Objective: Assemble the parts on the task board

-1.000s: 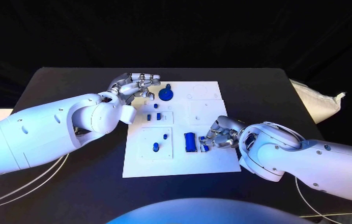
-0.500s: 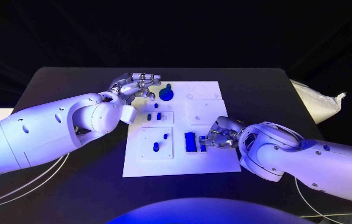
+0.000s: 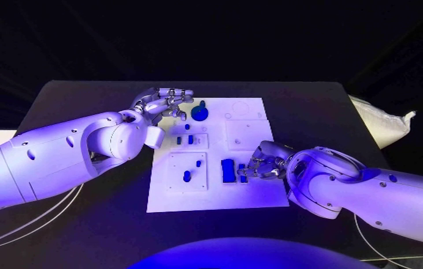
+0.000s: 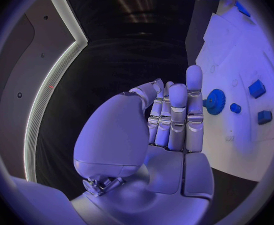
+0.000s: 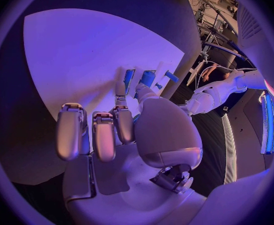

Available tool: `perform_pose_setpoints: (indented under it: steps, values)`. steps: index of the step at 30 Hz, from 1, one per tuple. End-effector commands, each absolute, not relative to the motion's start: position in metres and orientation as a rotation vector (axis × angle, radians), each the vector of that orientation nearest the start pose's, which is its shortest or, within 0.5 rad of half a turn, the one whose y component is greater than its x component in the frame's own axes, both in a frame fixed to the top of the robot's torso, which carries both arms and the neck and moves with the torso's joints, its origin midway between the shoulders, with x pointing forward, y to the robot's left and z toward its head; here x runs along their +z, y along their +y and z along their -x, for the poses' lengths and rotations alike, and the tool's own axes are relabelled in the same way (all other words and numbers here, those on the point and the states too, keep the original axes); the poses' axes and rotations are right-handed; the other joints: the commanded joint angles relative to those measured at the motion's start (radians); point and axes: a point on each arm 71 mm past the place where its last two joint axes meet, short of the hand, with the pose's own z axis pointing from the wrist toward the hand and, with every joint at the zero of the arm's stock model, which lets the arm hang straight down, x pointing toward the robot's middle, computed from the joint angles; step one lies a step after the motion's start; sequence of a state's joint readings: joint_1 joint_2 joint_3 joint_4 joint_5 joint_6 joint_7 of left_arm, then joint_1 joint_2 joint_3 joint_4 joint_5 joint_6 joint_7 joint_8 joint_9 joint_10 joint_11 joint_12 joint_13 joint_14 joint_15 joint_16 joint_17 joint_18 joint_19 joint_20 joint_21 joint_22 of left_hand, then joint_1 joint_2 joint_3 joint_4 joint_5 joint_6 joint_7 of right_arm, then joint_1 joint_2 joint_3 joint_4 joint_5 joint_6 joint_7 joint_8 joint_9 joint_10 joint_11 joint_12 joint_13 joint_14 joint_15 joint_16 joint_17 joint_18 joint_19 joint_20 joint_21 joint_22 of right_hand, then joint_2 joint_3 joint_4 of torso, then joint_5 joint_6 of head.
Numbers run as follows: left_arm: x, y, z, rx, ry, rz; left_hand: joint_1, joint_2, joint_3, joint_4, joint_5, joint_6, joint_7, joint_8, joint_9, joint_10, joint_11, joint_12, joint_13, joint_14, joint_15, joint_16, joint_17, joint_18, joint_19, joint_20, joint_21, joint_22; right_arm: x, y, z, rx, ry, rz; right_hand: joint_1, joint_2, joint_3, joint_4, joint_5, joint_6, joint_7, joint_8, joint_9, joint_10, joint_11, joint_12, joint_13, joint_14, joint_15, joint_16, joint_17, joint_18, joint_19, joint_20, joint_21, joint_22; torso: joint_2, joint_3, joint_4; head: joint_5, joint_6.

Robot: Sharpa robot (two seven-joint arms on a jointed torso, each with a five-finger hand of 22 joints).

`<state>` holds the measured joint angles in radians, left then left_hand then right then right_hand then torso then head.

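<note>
**Right hand edged in at the blue block**

Little had shifted over the last second: your right hand (image 3: 264, 162) crept slightly toward the long blue block (image 3: 228, 170), while your left hand (image 3: 164, 103) stayed put at the task board (image 3: 220, 198)'s far left corner.

The right hand's fingers were curled in by the block and a smaller blue part (image 3: 244, 172); whether they gripped either, you could not tell. The left hand held nothing, its fingers gently bent and apart, just beside the blue gear (image 3: 200, 113).

The risk, as I judged it, was a nudge: fingertips crowding two close parts could skew the block or knock its neighbour away.

That block lay flat near the board's middle, its long axis running from you toward the far edge.
</note>
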<state>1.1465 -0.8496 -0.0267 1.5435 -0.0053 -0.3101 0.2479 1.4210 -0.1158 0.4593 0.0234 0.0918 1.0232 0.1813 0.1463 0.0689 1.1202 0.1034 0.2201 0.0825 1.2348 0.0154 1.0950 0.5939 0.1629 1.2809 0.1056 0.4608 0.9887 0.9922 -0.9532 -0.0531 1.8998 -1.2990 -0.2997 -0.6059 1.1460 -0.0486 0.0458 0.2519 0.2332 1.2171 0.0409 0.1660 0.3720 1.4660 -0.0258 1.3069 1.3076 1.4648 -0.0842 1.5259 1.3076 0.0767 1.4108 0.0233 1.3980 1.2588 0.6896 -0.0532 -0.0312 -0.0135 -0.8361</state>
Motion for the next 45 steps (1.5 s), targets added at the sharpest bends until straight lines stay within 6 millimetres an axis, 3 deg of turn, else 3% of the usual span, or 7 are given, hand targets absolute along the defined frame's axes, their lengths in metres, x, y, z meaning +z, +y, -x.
perform_pose_setpoints:
  steps: [1,11,18,27,36,41,45]
  values:
    - [-0.207,0.203,-0.476,-1.492,1.588,1.229,-0.003,0.001,-0.002,-0.006,-0.003,-0.009,0.001,0.004,0.001,-0.009,0.001,0.006,0.001,-0.005,0.001,-0.002,-0.001,0.018,0.001,0.006,-0.005,-0.001,-0.257,-0.174,-0.364,0.535,2.125,-0.212,-0.005,0.004,-0.021,0.011,-0.031,-0.009,-0.001,0.007,0.006,0.015,-0.006,0.003,0.085,0.091,-0.009,0.001,0.187,-0.008,0.001,-0.004,-0.001,0.001,0.000,0.0001,-0.0006,-0.001,0.001]
    - [-0.207,0.202,-0.476,-1.493,1.589,1.229,-0.003,0.001,-0.002,-0.006,-0.003,-0.009,0.001,0.004,0.001,-0.009,0.001,0.006,0.001,-0.005,0.001,-0.002,-0.001,0.018,0.001,0.006,-0.005,-0.001,-0.257,-0.179,-0.366,0.532,2.117,-0.212,0.053,0.022,-0.032,-0.004,-0.026,-0.017,-0.002,0.014,0.016,0.014,-0.008,0.001,0.086,0.091,-0.010,0.000,0.185,-0.008,0.000,-0.005,-0.003,-0.001,-0.001,0.0000,0.0005,-0.005,0.004]
    - [-0.207,0.201,-0.477,-1.495,1.590,1.228,-0.003,0.001,-0.002,-0.006,-0.003,-0.009,0.001,0.004,0.001,-0.009,0.001,0.006,0.001,-0.005,0.001,-0.002,-0.001,0.018,0.001,0.006,-0.005,-0.001,-0.263,-0.179,-0.373,0.520,2.112,-0.198,0.172,0.038,-0.015,-0.082,-0.111,-0.024,-0.006,0.021,0.027,0.015,-0.011,0.004,0.090,0.091,-0.013,0.001,0.188,-0.008,0.000,-0.008,-0.004,-0.001,0.000,0.0008,0.0012,-0.005,0.007]
    - [-0.207,0.202,-0.477,-1.494,1.590,1.229,-0.003,0.001,-0.002,-0.006,-0.003,-0.009,0.001,0.004,0.001,-0.009,0.001,0.006,0.001,-0.005,0.001,-0.002,-0.001,0.018,0.001,0.006,-0.005,-0.001,-0.270,-0.179,-0.375,0.507,2.116,-0.183,0.196,0.045,-0.014,-0.103,-0.127,-0.025,-0.008,0.025,0.031,0.017,-0.013,0.008,0.094,0.091,-0.013,0.002,0.189,-0.008,0.000,-0.008,-0.004,0.000,0.000,0.0000,-0.0004,-0.003,0.005]
    - [-0.207,0.202,-0.477,-1.494,1.590,1.229,-0.003,0.001,-0.002,-0.006,-0.003,-0.009,0.001,0.004,0.001,-0.009,0.001,0.006,0.001,-0.005,0.001,-0.002,-0.001,0.018,0.001,0.006,-0.005,-0.001,-0.268,-0.180,-0.374,0.527,2.100,-0.183,0.171,0.041,-0.033,-0.093,-0.102,-0.027,-0.004,0.027,0.034,0.017,-0.010,0.007,0.094,0.091,-0.012,0.001,0.188,-0.008,0.000,-0.007,-0.004,0.000,0.000,0.0002,0.0010,-0.005,0.008]
    - [-0.208,0.202,-0.477,-1.491,1.589,1.230,-0.003,0.001,-0.002,-0.006,-0.003,-0.009,0.001,0.004,0.001,-0.009,0.001,0.006,0.001,-0.005,0.001,-0.002,-0.001,0.018,0.001,0.006,-0.005,-0.001,-0.262,-0.182,-0.371,0.572,2.078,-0.200,0.109,0.011,-0.087,-0.059,-0.061,-0.035,0.003,0.027,0.037,0.010,-0.004,-0.011,0.084,0.090,-0.007,-0.003,0.181,-0.006,-0.005,-0.004,-0.011,-0.009,-0.001,0.0002,0.0008,-0.005,0.011]
    - [-0.208,0.203,-0.478,-1.488,1.587,1.231,-0.004,0.002,-0.003,-0.006,-0.002,-0.011,0.001,0.005,0.000,-0.011,0.002,0.007,0.001,-0.006,0.001,-0.002,-0.003,0.018,0.001,0.006,-0.006,-0.001,-0.254,-0.186,-0.374,0.623,2.039,-0.233,0.071,-0.003,-0.129,-0.030,-0.079,-0.053,0.011,0.021,0.036,-0.016,0.003,-0.073,0.045,0.084,-0.001,-0.020,0.155,0.002,-0.027,0.001,-0.036,-0.048,-0.002,-0.0007,0.0013,-0.007,0.017]
